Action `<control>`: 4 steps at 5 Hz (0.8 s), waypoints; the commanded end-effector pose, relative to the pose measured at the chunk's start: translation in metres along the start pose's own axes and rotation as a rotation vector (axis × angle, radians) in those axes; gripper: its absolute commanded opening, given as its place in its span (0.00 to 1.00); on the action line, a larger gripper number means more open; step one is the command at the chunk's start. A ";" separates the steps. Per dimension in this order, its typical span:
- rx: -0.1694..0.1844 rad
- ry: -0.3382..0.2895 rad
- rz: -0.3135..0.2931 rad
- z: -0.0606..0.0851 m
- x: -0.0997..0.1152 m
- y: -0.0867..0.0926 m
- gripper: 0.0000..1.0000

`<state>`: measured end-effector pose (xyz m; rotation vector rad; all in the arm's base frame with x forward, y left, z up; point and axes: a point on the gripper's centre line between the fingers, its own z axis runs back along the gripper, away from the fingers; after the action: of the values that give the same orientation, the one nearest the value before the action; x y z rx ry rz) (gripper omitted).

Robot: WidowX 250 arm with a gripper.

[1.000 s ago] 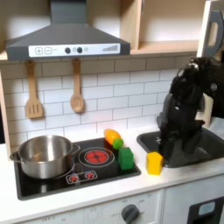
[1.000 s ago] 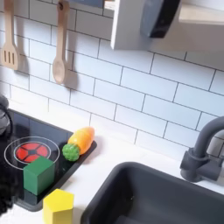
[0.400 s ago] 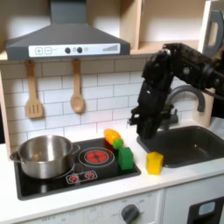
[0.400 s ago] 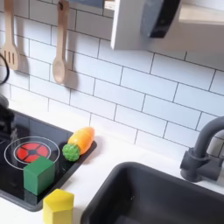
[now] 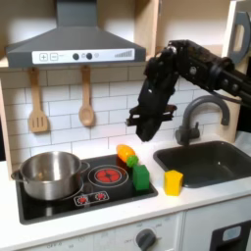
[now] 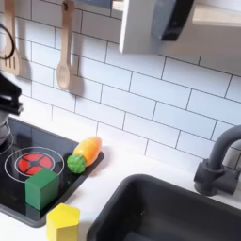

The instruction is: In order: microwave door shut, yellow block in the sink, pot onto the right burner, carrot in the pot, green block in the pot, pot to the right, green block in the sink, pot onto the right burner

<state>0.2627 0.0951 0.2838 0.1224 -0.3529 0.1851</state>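
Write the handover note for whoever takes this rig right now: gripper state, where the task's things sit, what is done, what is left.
Gripper: in the air above the carrot, holding nothing; shut.
Yellow block: on the white counter just in front of the sink, not in it.
Green block: on the stove's front right corner beside the red burner.
Pot: on the burner at the first exterior view's left, nothing seen inside.
Microwave door: its state cannot be judged here.
Left: yellow block into the sink, then all the pot, carrot and green block steps.
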 end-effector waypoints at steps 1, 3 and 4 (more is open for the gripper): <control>0.012 -0.092 0.007 0.007 0.039 0.007 0.00; 0.027 -0.189 0.008 0.026 0.071 0.019 0.00; 0.029 -0.228 0.015 0.032 0.082 0.026 0.00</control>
<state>0.3213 0.1304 0.3442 0.1718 -0.5757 0.1971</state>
